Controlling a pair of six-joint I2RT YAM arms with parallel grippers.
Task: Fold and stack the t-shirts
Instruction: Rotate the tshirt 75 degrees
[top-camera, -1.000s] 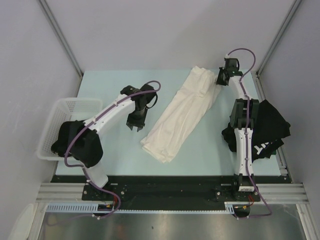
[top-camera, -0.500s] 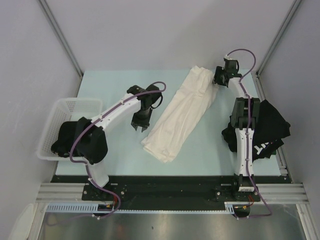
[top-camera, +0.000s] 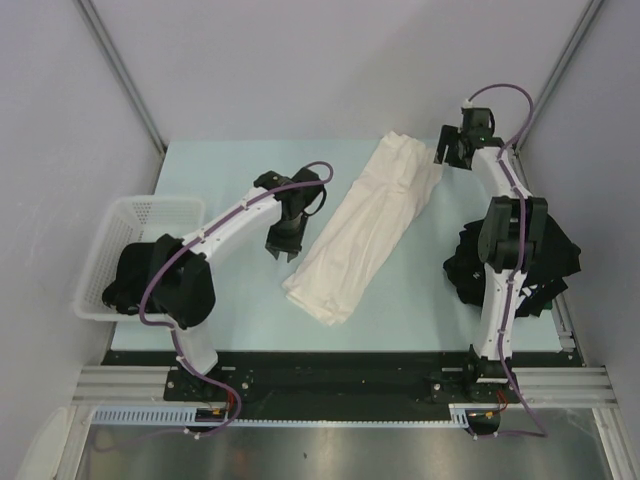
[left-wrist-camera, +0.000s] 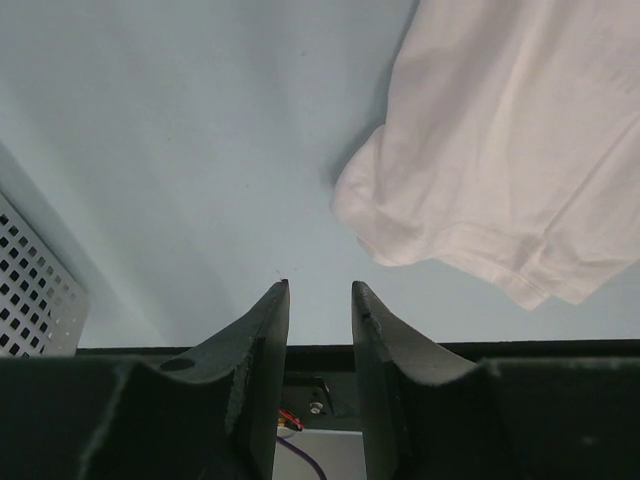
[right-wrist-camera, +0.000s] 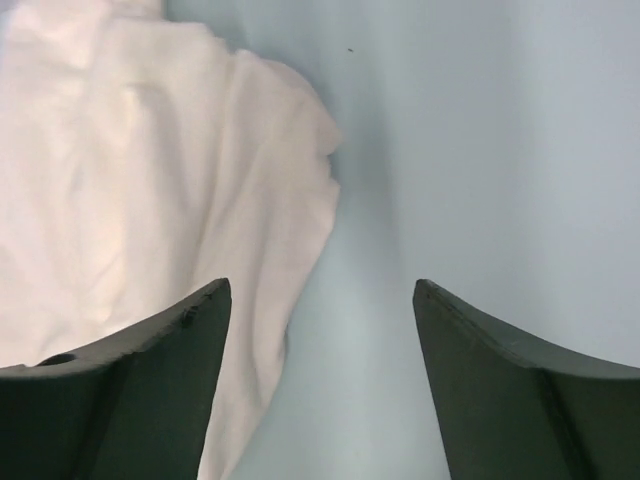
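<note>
Your cream-white t-shirt (top-camera: 360, 230) was the biggest thing on the table. It lay as a long narrow strip, apparently folded in lengthwise, running from the far right down toward the near centre. Laid out flat and alone like that, it looked set up for the cross fold that remained to be done.

The heap of black t-shirts (top-camera: 555, 250) sat at the right edge behind your right arm. I judged it was parked there to keep the middle free for folding. The white mesh basket (top-camera: 150, 203) stood at the left edge, with a dark bundle (top-camera: 125, 280) inside that was probably another black shirt waiting its turn.

Your right gripper (top-camera: 447, 150) hung over the far end of the cream strip, just beside its edge. Its jaws were spread wide and it carried nothing, having just let go of that end and begun to move away. Your left gripper (top-camera: 283, 252) hovered over bare table just left of the strip's near end. Its jaws were drawn to a thin slot with no cloth between them, so you would have had to spread them before pinching the hem.

Plain grey walls with slanted metal posts (top-camera: 120, 75) closed in the cell on three sides. The table (top-camera: 220, 165) was a smooth, pale blue-green sheet, so cloth would likely have slid on it easily.
</note>
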